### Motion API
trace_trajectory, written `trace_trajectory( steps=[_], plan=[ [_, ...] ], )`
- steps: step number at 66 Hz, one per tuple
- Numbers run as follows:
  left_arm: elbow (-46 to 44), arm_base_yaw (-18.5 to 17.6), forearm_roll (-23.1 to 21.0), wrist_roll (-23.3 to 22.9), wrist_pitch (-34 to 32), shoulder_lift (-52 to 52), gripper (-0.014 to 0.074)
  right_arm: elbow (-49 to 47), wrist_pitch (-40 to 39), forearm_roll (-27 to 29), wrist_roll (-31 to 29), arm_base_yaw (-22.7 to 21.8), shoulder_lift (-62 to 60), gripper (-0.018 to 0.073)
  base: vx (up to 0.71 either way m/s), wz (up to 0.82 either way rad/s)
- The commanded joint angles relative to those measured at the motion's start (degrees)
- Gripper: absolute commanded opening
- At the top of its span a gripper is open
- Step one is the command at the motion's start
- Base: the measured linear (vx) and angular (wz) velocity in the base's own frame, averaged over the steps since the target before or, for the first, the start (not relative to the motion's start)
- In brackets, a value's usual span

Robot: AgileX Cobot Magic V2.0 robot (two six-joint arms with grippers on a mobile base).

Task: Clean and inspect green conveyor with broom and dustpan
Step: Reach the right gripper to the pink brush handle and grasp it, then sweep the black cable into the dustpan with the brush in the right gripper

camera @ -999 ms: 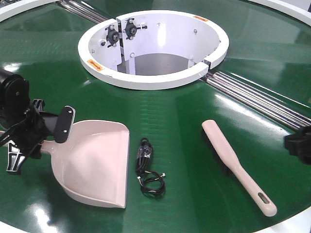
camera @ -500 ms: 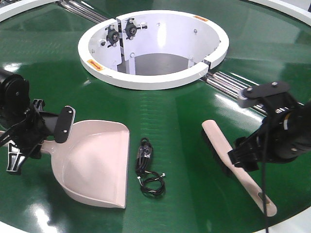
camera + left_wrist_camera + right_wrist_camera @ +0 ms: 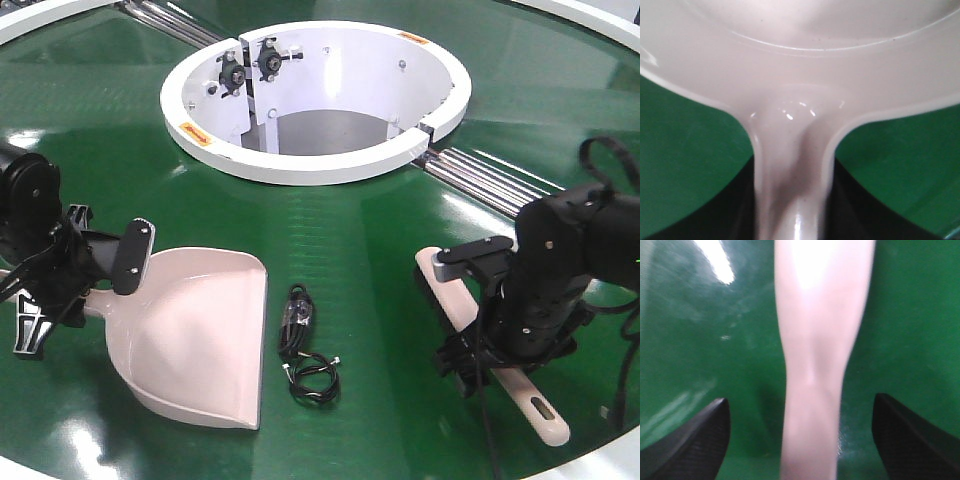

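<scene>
The pale pink dustpan lies on the green conveyor, lip toward the right. My left gripper is shut on its handle; in the left wrist view the handle runs between the dark fingers of that gripper. The broom lies on the belt at the right, bristles down. My right gripper hangs low over its handle and hides the middle of it. In the right wrist view that gripper is open, the fingertips wide apart on either side of the handle, not touching it.
A coiled black cable lies on the belt between dustpan and broom. The white ring housing stands behind. Silver rollers cross the belt at the back right. The belt's white front edge is close to the broom's end.
My right arm has come in from the right edge and moved left and down over the broom's handle. The left gripper, dustpan and cable have not moved.
</scene>
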Motion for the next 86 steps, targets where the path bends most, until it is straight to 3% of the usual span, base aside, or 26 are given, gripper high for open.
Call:
trace_trajectory(
  steps=[1,7,20,23,31,44,67,86],
  plan=[
    [-1.1,-0.7,-0.5,0.8,0.3,-2.0,-0.0006,-1.7,-0.5,-0.5,0.5,0.1,-0.7,0.0494,0.0,0.0],
    [-1.1,-0.7,-0.5,0.8,0.3,-2.0,-0.0006,-1.7,-0.5,-0.5,0.5,0.1,-0.6,0.0391,0.0,0.0],
    [-1.1,-0.7,-0.5,0.8,0.3,-2.0,-0.0006,-1.7,-0.2,-0.5,0.4,0.1,-0.6,0.0031,0.0,0.0],
    [-1.1,-0.7,-0.5,0.8,0.3,-2.0,-0.0006,-1.7,-0.1,-0.3,0.5,0.1,-0.6,-0.0015,0.0,0.0],
    [-1.1,-0.7,-0.5,0.8,0.3,-2.0,-0.0006,-1.7,-0.5,1.9,1.9,0.3,-1.4,-0.0008,0.0,0.0],
    [-1.1,-0.7,-0.5,0.8,0.3,-2.0,-0.0006,-1.7,0.0,2.9,7.4,5.9,-3.7,-0.0004,0.0,0.0],
    [-1.1,-0.7,-0.5,0.8,0.3,-2.0,-0.0006,-9.2,10.0,4.8,17.9,15.4,0.0,-0.0004,0.0,0.0],
    [-1.1,-0.7,-0.5,0.8,0.3,-2.0,-0.0006,-18.3,18.2,5.3,24.8,16.8,7.8,-0.0004,0.0,0.0]
  ],
)
